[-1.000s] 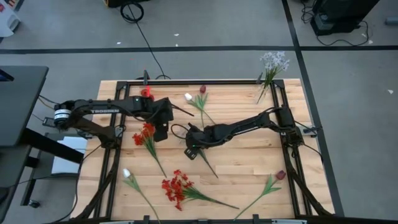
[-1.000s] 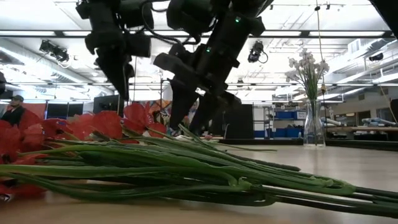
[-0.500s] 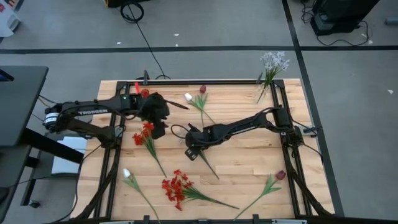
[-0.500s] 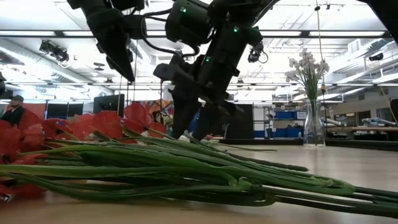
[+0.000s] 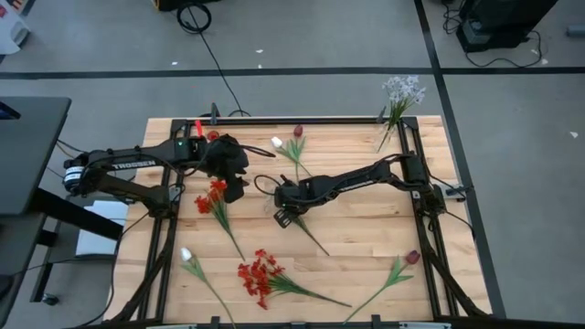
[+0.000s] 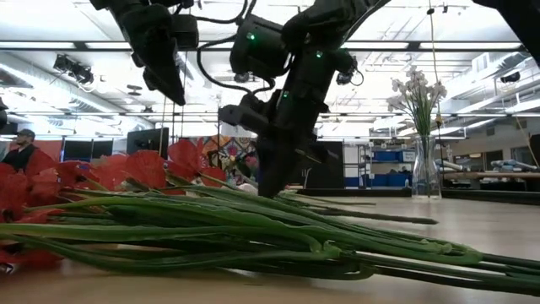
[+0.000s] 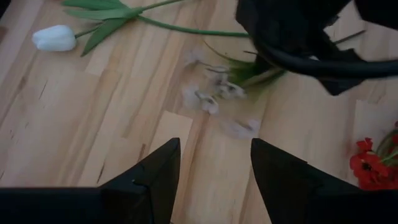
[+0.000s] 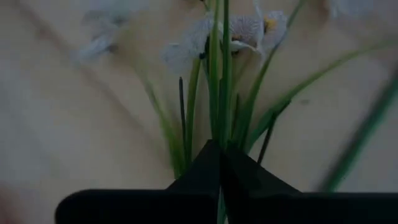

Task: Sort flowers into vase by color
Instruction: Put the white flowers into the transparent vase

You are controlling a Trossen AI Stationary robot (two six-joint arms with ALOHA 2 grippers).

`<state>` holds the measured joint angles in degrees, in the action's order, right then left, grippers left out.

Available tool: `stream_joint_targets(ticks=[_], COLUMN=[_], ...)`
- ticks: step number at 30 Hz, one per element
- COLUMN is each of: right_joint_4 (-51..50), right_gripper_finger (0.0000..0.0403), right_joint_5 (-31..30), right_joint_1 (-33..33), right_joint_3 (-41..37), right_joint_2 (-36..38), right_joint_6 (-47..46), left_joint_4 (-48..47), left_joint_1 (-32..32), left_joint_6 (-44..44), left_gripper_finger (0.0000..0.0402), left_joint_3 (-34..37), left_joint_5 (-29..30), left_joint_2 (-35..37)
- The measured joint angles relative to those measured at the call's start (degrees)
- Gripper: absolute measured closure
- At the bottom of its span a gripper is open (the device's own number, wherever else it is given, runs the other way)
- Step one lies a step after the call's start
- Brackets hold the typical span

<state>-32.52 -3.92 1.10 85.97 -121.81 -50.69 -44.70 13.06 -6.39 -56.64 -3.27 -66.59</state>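
My right gripper [image 5: 283, 210] stands near the table's middle, shut on the green stems of a pale whitish sprig [image 8: 247, 28], whose stem [image 5: 311, 238] trails toward the near right. My left gripper [image 5: 235, 185] hangs open above the table just left of it, holding nothing, with the sprig's blooms [image 7: 217, 99] ahead of it. Lying flat on the wood are red clusters [image 5: 212, 196] [image 5: 259, 274], white tulips [image 5: 277, 143] [image 5: 186, 255] and maroon tulips [image 5: 297, 131] [image 5: 412, 257]. A glass vase [image 6: 426, 165] with pale sprigs [image 5: 402, 91] stands at the far right corner. My right gripper pinches the sprig's bundle of thin stems [image 8: 221, 134] between its two fingers, a short way below the blooms. The fingers [image 6: 270, 181] point down from above and lie across the stems. The rest of the stem lies along the table.
A black frame [image 5: 416, 164] runs around the wooden table top. In the low view a thick bundle of green stems [image 6: 253, 236] and red blooms [image 6: 126, 173] lies close to the near edge. A black cable loop [image 5: 263, 190] hangs between the two arms.
My right gripper has come down on the pale sprig's stems, shifted slightly toward the far edge and shut on them. My left gripper has risen, staying open.
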Motion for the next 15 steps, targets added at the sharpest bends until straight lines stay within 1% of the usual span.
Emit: stream_joint_targets(ticks=[2,4,8,11,13,15], right_joint_4=[-1.41,-1.77,-1.73,-1.32,0.33,1.62], right_gripper_finger=[0.0394,0.0396,0.0398,0.04,0.04,0.04], right_joint_5=[-2.27,-5.96,-13.99,-19.98,-22.11,-23.55], right_joint_1=[-0.83,-1.53,-3.01,-4.02,-5.04,-6.63], right_joint_3=[-0.07,-0.11,-0.11,-0.11,-0.06,-0.04], right_joint_2=[0.77,2.37,8.2,13.81,17.62,21.05], right_joint_6=[-0.64,-0.66,0.26,4.04,8.45,11.11], left_joint_4=[0.22,0.4,2.12,6.88,11.31,16.75], left_joint_1=[0.0,0.0,0.16,1.1,2.33,4.17], left_joint_6=[-0.89,-1.81,-2.45,-3.33,-3.33,-4.21], left_gripper_finger=[0.0201,0.0201,0.0201,0.0201,0.0201,0.0201], left_joint_3=[0.0,0.0,0.0,0.0,0.0,0.0], left_joint_5=[0.0,0.0,-0.01,-0.04,-0.1,-1.98], left_joint_2=[0.0,0.0,-0.02,-0.02,-0.04,-0.04])
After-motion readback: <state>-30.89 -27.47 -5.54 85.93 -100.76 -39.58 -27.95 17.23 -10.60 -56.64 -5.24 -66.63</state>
